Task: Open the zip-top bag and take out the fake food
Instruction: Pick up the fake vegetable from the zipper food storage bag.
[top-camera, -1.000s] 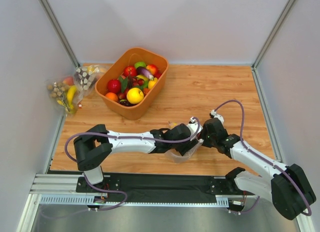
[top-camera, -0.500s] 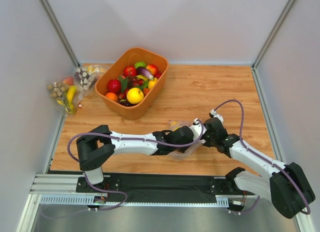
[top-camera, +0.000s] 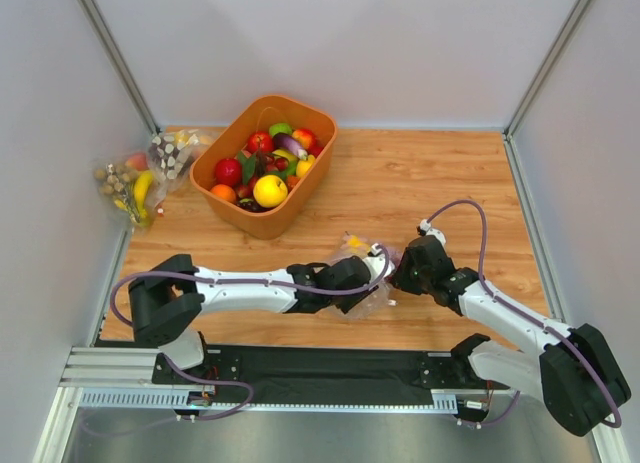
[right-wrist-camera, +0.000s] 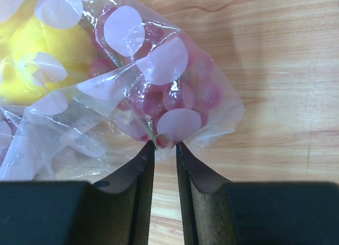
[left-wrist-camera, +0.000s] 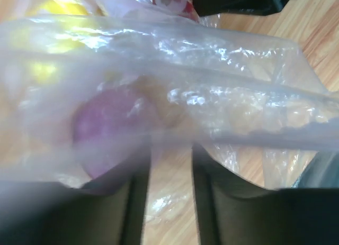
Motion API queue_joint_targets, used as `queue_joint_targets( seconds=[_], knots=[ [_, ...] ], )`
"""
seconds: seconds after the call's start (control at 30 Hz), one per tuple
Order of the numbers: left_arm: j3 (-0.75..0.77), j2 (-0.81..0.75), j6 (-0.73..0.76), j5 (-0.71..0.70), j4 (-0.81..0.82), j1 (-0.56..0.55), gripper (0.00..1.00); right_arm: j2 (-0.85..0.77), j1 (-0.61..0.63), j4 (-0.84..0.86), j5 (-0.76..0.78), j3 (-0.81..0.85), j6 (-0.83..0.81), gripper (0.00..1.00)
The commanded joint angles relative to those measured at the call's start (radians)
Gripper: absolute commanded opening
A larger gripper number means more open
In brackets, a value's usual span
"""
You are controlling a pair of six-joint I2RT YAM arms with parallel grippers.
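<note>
- Lying at the worktop's (top-camera: 420, 183) 6 o'clock side, the bag (top-camera: 362, 266) holds the fake food (right-wrist-camera: 47, 49).
- Its corner points to 3 o'clock, pinched between the nearly closed right fingers (right-wrist-camera: 142, 192).
- Its long edge runs 9 to 3 o'clock across the left fingers (left-wrist-camera: 132, 202). Whether they clamp it is unclear.
</note>
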Motion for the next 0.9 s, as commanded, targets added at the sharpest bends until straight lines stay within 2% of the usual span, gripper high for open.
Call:
queue_joint_targets(
  seconds=[0.0,0.07,0.13,0.2,0.23,0.27,0.33,0.63,0.77,0.87],
  knots=[
    [-0.016,-0.112,-0.020,-0.032,-0.002,0.005,0.48,-0.013,0.002,-0.016,0.001,0.003,-0.008,0.24],
    [-0.039,-0.174,-0.027,-0.050,0.018,0.003,0.62,-0.008,0.002,-0.016,-0.003,0.001,-0.010,0.24],
    [-0.054,-0.206,-0.035,-0.098,0.028,0.003,0.67,-0.003,0.001,-0.013,-0.009,0.001,-0.010,0.25],
    [-0.051,-0.203,-0.035,-0.132,0.005,0.006,0.74,-0.002,0.002,-0.008,-0.013,0.003,-0.007,0.24],
    [-0.043,-0.189,-0.044,-0.148,-0.003,0.005,0.85,-0.002,0.002,-0.008,-0.013,0.003,-0.005,0.25],
    [-0.040,-0.180,-0.050,-0.165,-0.011,0.006,0.86,0.000,0.002,-0.010,-0.016,0.004,-0.005,0.25],
    [-0.039,-0.150,-0.072,-0.172,-0.015,0.012,0.96,-0.003,0.002,-0.010,-0.018,0.004,-0.007,0.25],
    [-0.046,-0.077,-0.092,-0.205,0.072,0.028,0.98,-0.005,0.002,-0.008,-0.022,-0.001,-0.011,0.25],
    [-0.086,-0.126,-0.093,-0.222,0.150,0.028,0.98,0.001,0.002,-0.005,-0.024,-0.002,-0.018,0.24],
    [-0.092,-0.169,-0.095,-0.264,0.144,0.028,0.98,0.010,0.001,-0.002,-0.026,-0.004,-0.021,0.25]
  ],
)
